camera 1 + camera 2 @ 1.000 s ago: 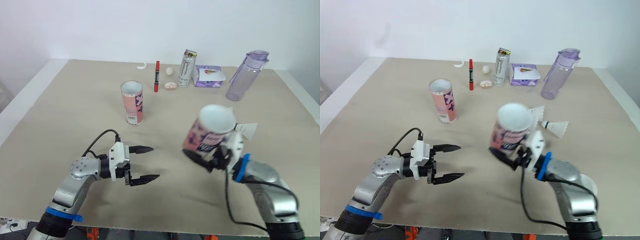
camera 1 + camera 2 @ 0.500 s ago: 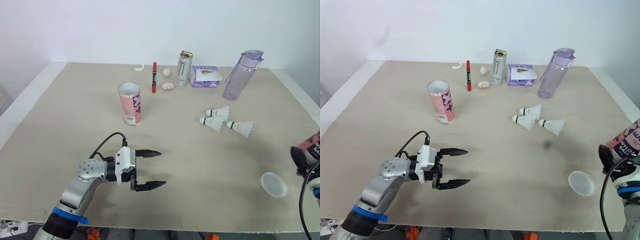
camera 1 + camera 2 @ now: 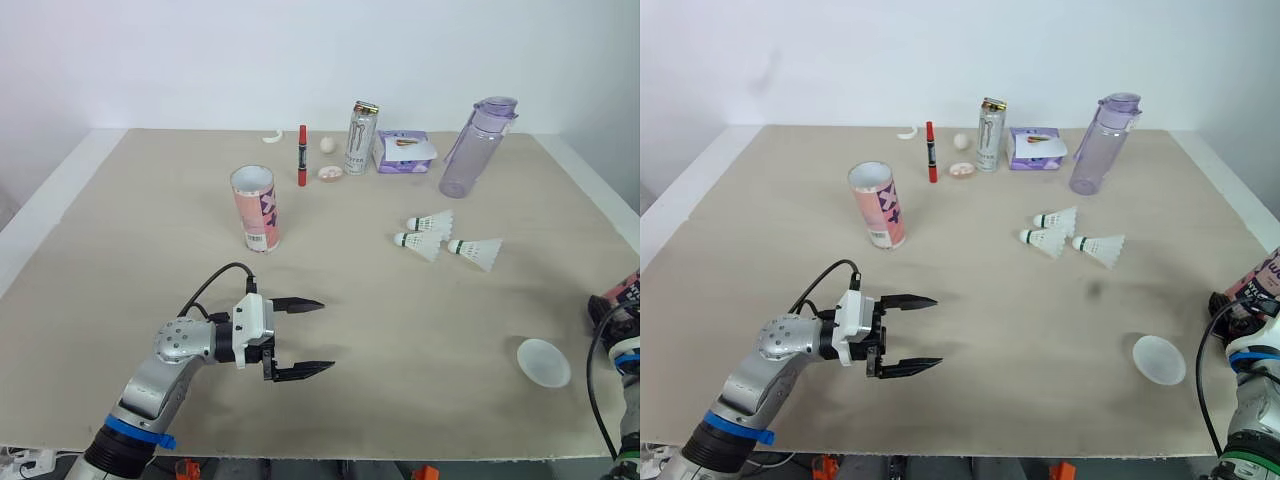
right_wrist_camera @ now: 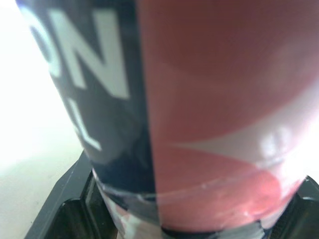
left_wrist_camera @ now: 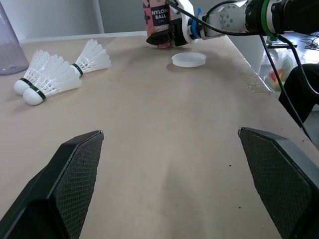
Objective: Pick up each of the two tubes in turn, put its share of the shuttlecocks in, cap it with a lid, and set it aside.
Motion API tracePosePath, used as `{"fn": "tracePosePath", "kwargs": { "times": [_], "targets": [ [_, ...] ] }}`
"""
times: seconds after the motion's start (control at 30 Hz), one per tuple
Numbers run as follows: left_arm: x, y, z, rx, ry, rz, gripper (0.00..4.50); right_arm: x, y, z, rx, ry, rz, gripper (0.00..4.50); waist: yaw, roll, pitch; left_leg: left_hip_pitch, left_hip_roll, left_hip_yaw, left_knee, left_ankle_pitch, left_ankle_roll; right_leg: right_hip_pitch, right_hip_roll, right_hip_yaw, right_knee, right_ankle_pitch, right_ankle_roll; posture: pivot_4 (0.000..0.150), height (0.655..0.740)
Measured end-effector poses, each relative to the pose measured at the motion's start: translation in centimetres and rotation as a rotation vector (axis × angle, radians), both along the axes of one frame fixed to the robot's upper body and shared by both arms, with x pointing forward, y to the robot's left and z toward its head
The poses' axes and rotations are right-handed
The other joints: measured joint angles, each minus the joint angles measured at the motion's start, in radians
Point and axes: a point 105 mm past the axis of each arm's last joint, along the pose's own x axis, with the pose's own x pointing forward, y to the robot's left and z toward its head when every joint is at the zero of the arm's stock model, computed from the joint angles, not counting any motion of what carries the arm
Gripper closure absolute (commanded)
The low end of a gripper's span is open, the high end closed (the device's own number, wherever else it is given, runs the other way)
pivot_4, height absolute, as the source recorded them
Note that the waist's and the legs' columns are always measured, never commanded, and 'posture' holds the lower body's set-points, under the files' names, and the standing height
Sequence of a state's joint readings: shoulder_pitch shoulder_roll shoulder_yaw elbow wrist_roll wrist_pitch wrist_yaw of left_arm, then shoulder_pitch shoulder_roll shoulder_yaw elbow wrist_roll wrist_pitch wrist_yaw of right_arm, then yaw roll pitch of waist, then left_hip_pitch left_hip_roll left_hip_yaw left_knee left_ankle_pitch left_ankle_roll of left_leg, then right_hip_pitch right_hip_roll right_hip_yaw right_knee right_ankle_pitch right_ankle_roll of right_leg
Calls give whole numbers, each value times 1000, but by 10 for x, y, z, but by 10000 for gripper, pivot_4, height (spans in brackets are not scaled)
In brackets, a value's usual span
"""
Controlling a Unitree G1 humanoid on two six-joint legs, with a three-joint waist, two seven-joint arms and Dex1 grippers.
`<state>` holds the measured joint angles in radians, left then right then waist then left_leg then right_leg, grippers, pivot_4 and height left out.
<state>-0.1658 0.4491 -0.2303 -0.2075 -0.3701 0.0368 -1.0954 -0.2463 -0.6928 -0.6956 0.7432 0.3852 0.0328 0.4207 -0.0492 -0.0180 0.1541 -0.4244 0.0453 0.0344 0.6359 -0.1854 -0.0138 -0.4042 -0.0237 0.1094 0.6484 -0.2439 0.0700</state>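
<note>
One pink tube [image 3: 254,208] stands upright and open-topped at the table's left middle. The other pink and navy tube [image 3: 1262,281] is at the table's far right edge, with my right gripper [image 3: 1232,303] shut on its lower part; the same tube [image 4: 199,109] looms close in the right wrist view. A white round lid [image 3: 543,362] lies flat just left of that tube. Three shuttlecocks [image 3: 430,222] [image 3: 420,243] [image 3: 478,250] lie together right of centre. My left gripper [image 3: 327,335] hovers low over the near left of the table, open and holding nothing.
Along the back stand a drinks can [image 3: 360,138], a purple box [image 3: 405,151] and a clear purple bottle [image 3: 473,150]. A red marker [image 3: 301,155] and small white bits lie near them. The table's right edge runs close beside the held tube.
My right gripper has carried the tube from the middle of the table out to the far right edge, uncovering the shuttlecocks and the lid. The left gripper has edged slightly to the right.
</note>
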Motion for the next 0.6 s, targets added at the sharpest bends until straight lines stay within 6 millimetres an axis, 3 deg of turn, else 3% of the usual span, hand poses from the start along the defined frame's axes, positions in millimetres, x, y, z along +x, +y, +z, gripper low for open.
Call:
{"fn": "tracePosePath", "kwargs": {
  "times": [0.07, 0.13, 0.17, 0.2, 0.6],
  "targets": [
    [0, 0, 0, 0, 0, 5, 0, 2, 2, -1, -15, 12, 18, 12504, -1, -1, 0, 0, 0, 0, 0, 0, 0, 0, 0, 1, 0, 0, 0, 1500, 7400],
    [1, 0, 0, 0, 1, 12, 0, 3, 3, -2, -23, 16, 26, 4330, -1, -2, 0, 1, 0, 0, 0, 0, 0, 0, 0, 1, 0, 1, 0, 1500, 7400],
    [1, 1, -1, 0, 2, 13, 0, 3, 3, -2, -24, 18, 28, 4330, -1, -2, 0, 1, 0, 0, 0, 0, 0, 0, 0, 1, 0, 1, 0, 1500, 7400],
    [1, 1, -1, 0, 2, 17, 0, 2, 5, -7, -20, 40, 37, 895, -1, -2, 1, 1, 0, 0, 0, 0, 0, 0, 0, 1, 0, 1, 0, 1500, 7400],
    [1, 1, -2, 13, -1, 10, 0, -26, 20, -13, -30, 67, 55, 895, 1, -3, 1, 0, 1, 0, 0, 0, 0, 0, 1, 1, 0, 0, 0, 1500, 7400]
  ]
}}
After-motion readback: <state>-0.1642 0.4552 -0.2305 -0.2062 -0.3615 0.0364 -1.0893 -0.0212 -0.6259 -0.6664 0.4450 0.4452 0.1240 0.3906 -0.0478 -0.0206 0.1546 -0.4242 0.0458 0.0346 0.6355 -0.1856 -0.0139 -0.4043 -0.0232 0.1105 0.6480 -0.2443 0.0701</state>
